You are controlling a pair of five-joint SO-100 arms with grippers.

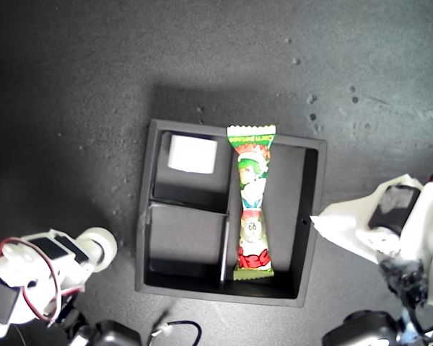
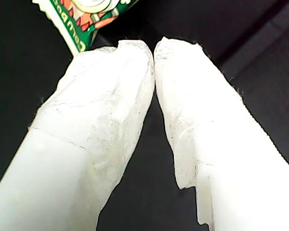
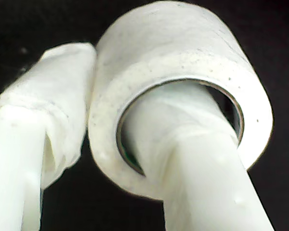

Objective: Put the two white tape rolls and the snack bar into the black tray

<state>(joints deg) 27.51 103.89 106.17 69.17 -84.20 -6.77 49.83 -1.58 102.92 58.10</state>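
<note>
Exterior view: snack bar [image 1: 252, 205] lies in the black tray [image 1: 312, 216], mid-frame. My second gripper [image 3: 94, 101] pinches a tape roll [image 3: 183, 72] through its core, lower left of that frame; my first gripper [image 2: 154, 53] is closed, empty. A loose pinch could drop it outside the tray.

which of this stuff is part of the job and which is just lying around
Part of the job:
black tray
snack bar
tape roll in tray
held tape roll

Just lying about:
cable at the exterior view's bottom edge
</note>
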